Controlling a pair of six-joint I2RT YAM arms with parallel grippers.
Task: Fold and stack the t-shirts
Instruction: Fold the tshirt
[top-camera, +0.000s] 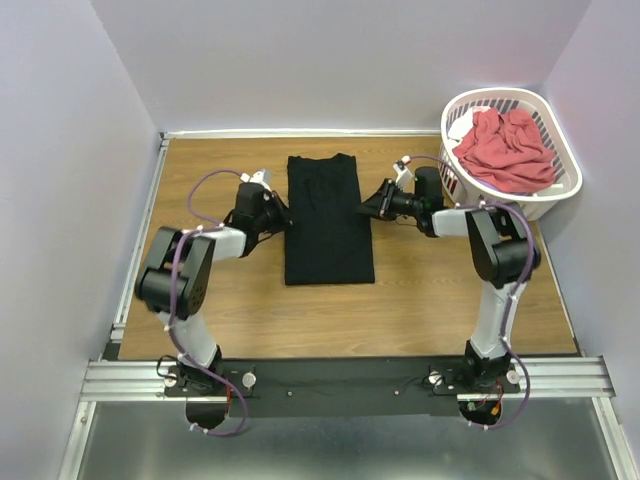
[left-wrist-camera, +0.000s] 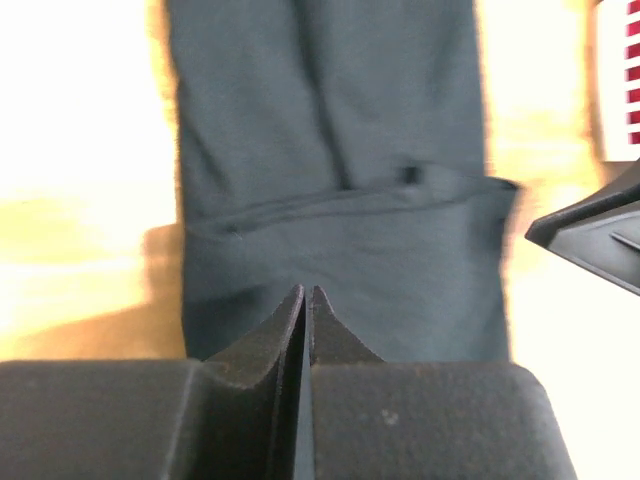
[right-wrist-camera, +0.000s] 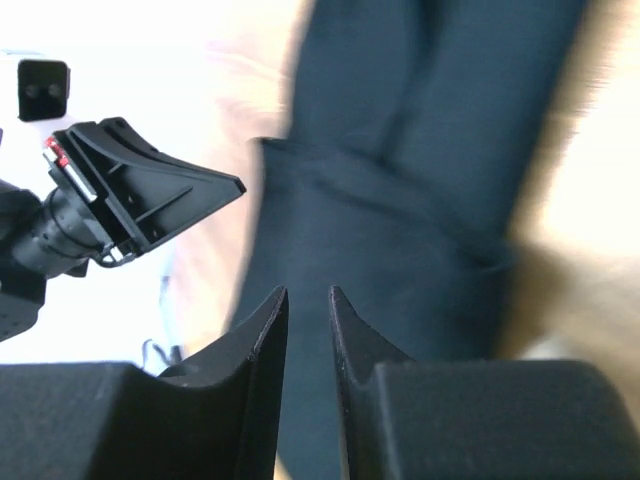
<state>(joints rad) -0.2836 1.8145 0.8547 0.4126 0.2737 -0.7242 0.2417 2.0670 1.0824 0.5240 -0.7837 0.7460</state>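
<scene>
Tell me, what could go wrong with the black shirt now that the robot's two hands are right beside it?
1. The left gripper and right gripper face each other across the narrow black t-shirt; reaching in together, they might bump.
2. A loose fold crosses the shirt in the left wrist view; a dragging finger could pull it open.
3. The right arm sits close to the basket and might nudge it.

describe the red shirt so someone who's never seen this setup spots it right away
On the wooden table, look to the far right corner, where a white slotted laundry basket stands. The coral-red t-shirt lies crumpled inside it. It is the only red cloth; the black t-shirt lies flat and folded mid-table.
</scene>
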